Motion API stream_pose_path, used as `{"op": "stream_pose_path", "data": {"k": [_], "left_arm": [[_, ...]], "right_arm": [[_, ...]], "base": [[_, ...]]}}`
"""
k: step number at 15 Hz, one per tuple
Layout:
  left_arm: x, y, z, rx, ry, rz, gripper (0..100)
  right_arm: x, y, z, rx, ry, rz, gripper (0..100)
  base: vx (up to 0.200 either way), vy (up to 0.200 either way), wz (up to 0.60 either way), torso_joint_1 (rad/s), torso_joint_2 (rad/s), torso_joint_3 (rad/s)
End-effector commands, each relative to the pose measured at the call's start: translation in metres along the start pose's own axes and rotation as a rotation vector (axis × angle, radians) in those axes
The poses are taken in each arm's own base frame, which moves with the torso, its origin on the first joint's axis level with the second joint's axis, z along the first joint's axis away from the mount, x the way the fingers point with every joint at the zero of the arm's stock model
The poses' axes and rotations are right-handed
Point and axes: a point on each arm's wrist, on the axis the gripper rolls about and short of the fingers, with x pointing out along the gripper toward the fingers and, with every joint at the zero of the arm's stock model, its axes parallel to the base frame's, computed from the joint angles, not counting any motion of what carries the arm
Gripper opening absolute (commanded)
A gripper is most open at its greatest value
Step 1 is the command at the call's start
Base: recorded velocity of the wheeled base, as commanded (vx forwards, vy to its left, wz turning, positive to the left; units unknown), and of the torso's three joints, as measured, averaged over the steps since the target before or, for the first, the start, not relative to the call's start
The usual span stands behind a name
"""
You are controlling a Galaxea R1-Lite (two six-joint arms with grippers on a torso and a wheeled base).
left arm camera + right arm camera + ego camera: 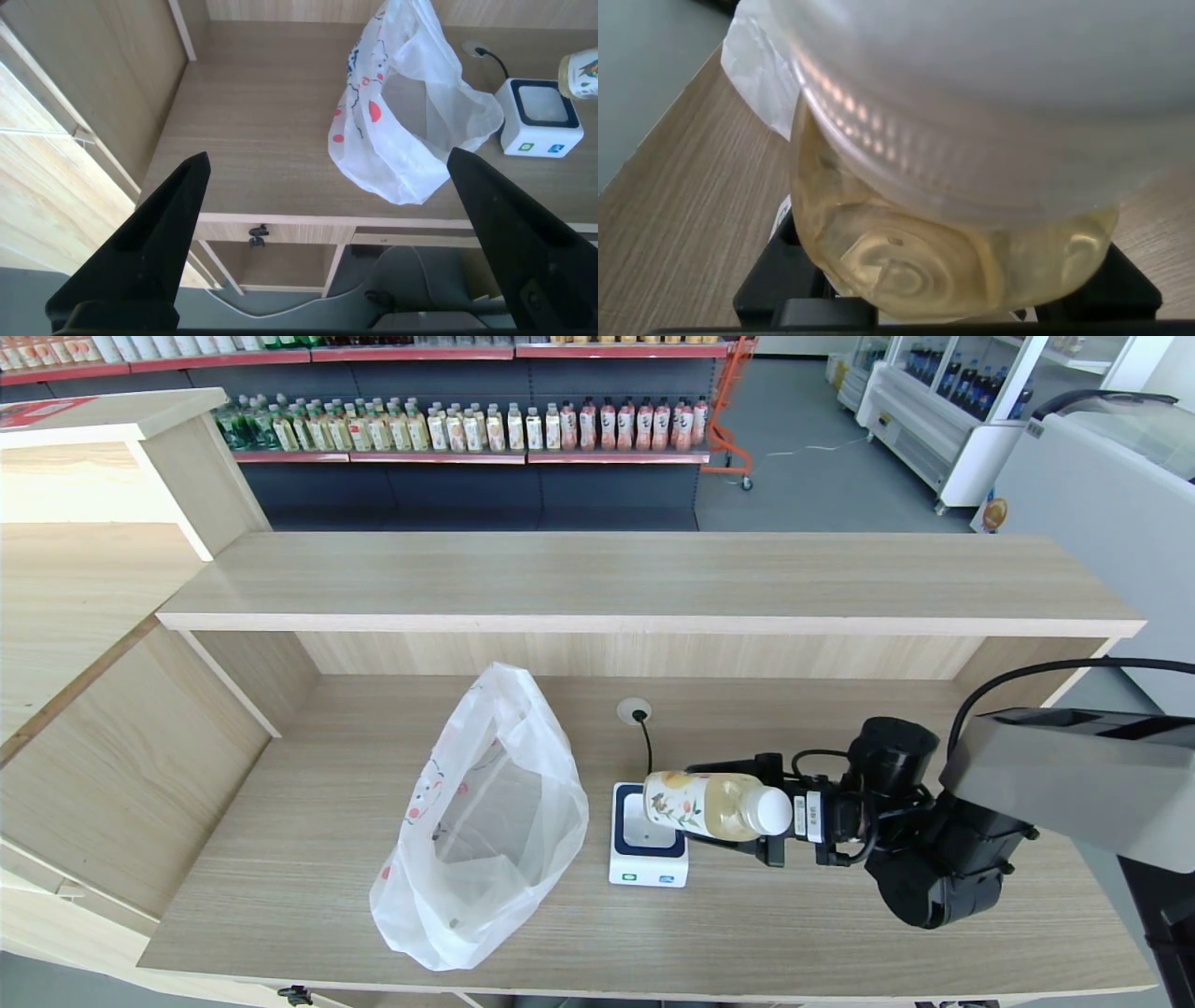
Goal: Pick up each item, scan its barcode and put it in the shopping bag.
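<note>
Right pincer (734, 807) is clamped on the clear, white-capped plastic bottle of pale yellow drink (695, 803), held level above the white square scanner (649, 861). Scanning is judged under way; bagging remains. The translucent white shopping bag (485, 821) beside the scanner appears empty.

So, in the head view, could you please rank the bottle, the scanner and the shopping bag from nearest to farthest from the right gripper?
1. The bottle, held sideways between the fingers of the right gripper.
2. The scanner, on the counter just below the bottle's base end.
3. The shopping bag, farther to the left on the counter, beyond the scanner.
</note>
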Motion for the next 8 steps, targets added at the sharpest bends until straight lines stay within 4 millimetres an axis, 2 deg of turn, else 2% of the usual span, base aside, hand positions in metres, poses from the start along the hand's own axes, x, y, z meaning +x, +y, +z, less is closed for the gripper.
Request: {"op": "stream_pose_path", "data": {"k": [1,4,8], "left_arm": [[0.000,0.000,0.000,0.000,-0.001,-0.001,100],[0.000,0.000,0.000,0.000,-0.001,0.000,100],[0.000,0.000,0.000,0.000,-0.001,0.000,100]], "right_arm": [[-0.002,0.003,-0.009,-0.021,0.010,-0.003,0],[-0.001,0.011,-0.019,-0.005,0.016,0.005,0],[0.007,0.013,-0.025,-0.015,0.003,0.009,0]], "base": [[0.000,0.000,0.00,0.000,0.00,0.000],[0.000,0.000,0.00,0.000,0.00,0.000],[0.000,0.000,0.00,0.000,0.00,0.000]]}}
